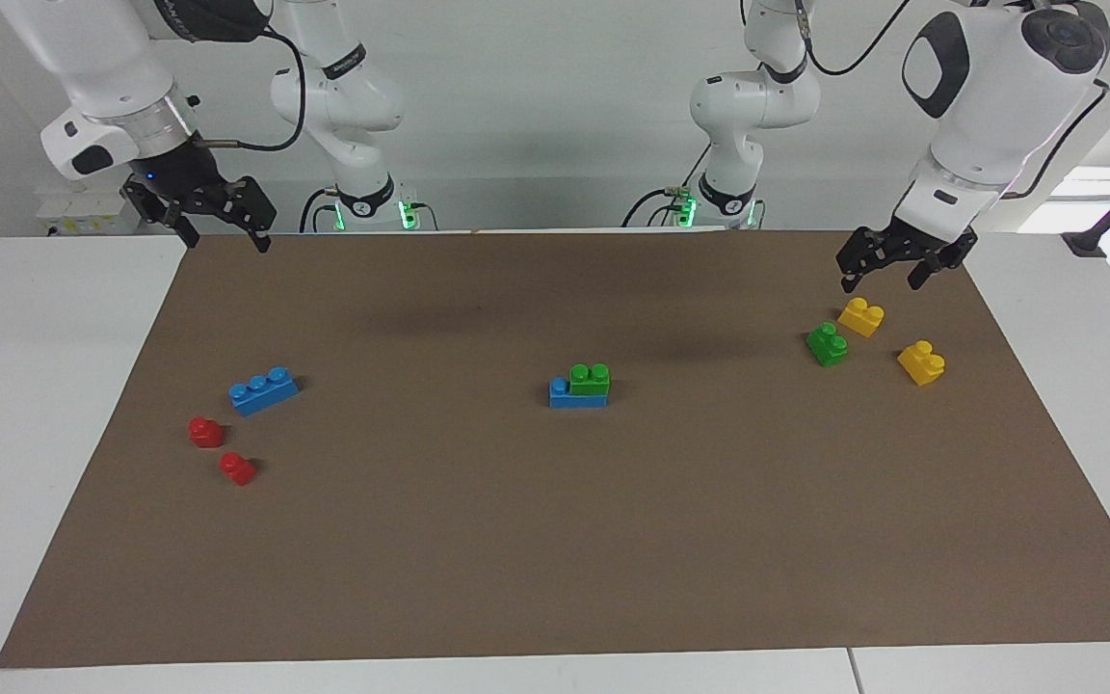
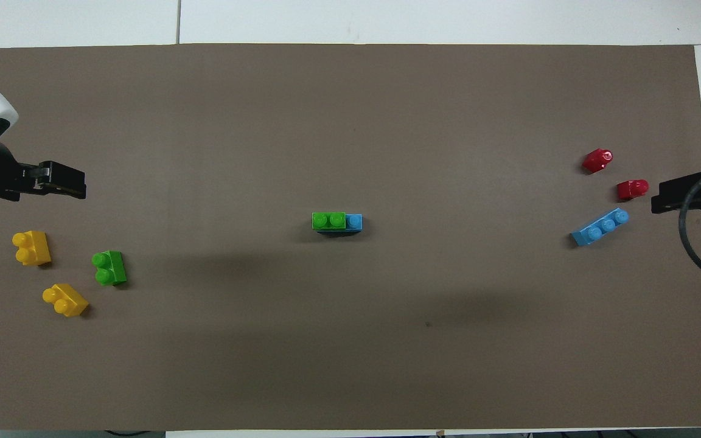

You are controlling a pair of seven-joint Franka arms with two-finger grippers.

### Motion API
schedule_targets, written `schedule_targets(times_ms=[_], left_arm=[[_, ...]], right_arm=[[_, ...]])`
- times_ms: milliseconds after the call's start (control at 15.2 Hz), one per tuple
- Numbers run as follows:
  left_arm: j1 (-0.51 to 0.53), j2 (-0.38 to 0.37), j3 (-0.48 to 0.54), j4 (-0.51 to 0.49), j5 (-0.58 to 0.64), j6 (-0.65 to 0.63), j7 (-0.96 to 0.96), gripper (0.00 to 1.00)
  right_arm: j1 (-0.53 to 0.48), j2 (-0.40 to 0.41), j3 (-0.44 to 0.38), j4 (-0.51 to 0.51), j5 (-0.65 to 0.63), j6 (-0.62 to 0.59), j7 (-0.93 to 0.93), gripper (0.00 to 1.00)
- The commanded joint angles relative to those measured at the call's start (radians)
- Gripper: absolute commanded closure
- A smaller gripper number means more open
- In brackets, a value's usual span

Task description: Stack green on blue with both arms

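A green brick (image 1: 591, 378) sits stacked on a blue brick (image 1: 576, 394) at mid-mat, well apart from both grippers. The left gripper (image 1: 890, 268), fingers spread and empty, hangs over the mat above a loose green brick (image 1: 827, 343) and two yellow bricks (image 1: 861, 316). The right gripper (image 1: 211, 226), also spread and empty, hangs over the mat edge, with a second blue brick (image 1: 263, 389) and two red bricks (image 1: 206, 431) below it.

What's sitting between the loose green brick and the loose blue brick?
The stacked green-on-blue pair sits mid-mat between the loose green brick and loose blue brick, in the overhead view.
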Motion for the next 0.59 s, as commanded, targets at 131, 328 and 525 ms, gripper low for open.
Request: schedule_targets(times_ms=[131, 328, 525], left_arm=[[0.012, -0.1, 0.003, -0.102, -0.03, -0.007, 0.016, 0.0], [0.006, -0.103, 0.003, -0.108, -0.03, 0.004, 0.016, 0.0], [0.01, -0.098, 0.003, -0.099, -0.028, 0.021, 0.028, 0.0]], right_arm=[[-0.016, 0.003, 0.008, 0.01, -0.019, -0.009, -0.066, 0.0], [-0.019, 0.002, 0.008, 0.007, -0.021, -0.011, -0.07, 0.0], [-0.018, 0.002, 0.008, 0.007, -0.041, -0.012, -0.072, 0.0]])
